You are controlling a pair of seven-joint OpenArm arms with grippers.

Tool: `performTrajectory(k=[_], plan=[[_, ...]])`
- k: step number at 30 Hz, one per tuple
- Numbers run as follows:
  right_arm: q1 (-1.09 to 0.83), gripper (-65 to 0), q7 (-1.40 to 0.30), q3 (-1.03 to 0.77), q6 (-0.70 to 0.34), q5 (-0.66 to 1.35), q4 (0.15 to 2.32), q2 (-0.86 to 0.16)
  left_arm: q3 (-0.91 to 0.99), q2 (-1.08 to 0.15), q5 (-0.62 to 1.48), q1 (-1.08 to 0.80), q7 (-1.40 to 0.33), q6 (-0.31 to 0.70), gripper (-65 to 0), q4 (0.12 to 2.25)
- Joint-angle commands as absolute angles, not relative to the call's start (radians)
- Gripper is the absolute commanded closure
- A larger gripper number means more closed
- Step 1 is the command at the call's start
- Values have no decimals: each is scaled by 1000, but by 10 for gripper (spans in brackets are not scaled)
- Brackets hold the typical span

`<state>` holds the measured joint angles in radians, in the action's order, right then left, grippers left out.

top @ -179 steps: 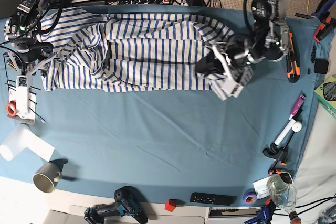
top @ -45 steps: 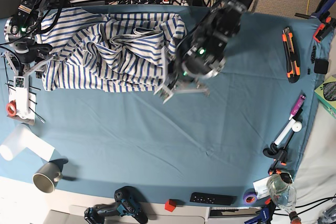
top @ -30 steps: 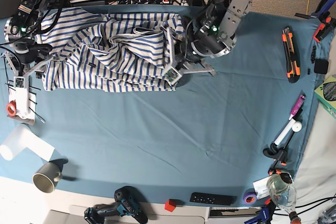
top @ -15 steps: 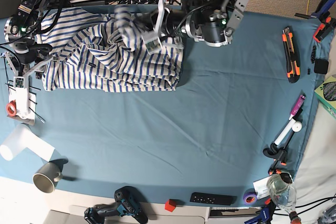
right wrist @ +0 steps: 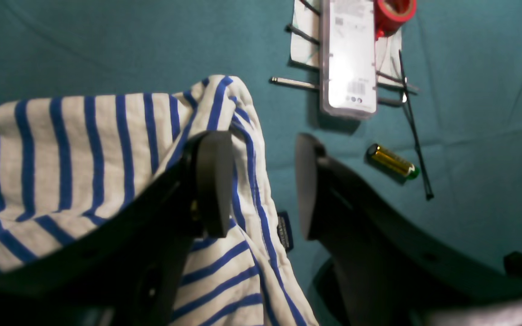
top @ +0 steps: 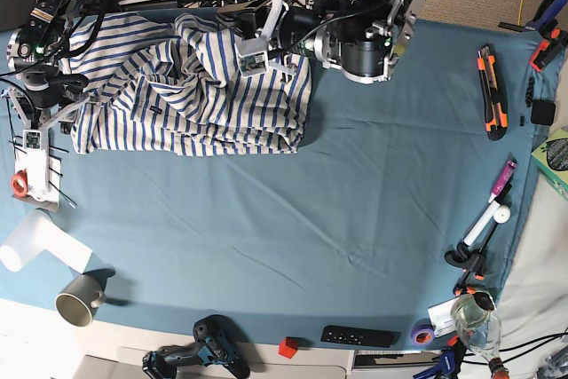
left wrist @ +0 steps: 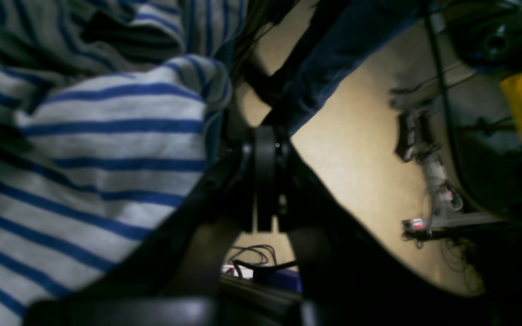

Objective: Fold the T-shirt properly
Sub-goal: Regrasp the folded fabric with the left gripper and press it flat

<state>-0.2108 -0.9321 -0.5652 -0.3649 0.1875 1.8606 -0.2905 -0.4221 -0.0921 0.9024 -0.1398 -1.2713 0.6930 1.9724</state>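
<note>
T-shirt (left wrist: 107, 149) blurred, cropped at left wrist view's edge

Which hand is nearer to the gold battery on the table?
The right hand. It hangs just beside the battery at the T-shirt's corner, while the left hand is over the far end of the shirt.

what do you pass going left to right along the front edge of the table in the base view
grey mug → blue cordless drill → small red block → black remote → purple tape roll → clear glass bulb
</note>
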Motion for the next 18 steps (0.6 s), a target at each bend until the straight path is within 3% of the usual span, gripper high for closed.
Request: performTrajectory(k=[1, 6, 10, 12, 18], plan=[[-202, -232, -904, -570, -361, 189, 1876, -308, -422, -84, 933, -133, -1247, 698, 0, 2009], [-202, -232, -897, -570, -361, 190, 1877, -308, -422, -83, 699, -133, -1047, 698, 0, 2026], [-202, -232, -897, -570, -361, 190, 1876, -308, -422, -83, 390, -133, -891, 482, 0, 2002], [-202, -232, -893, -570, -361, 194, 1876, -308, -422, -83, 359, -133, -867, 440, 0, 1979], [-202, -232, -886, -570, -361, 194, 1877, -308, -476, -80, 385, -133, -829, 441, 0, 1890]])
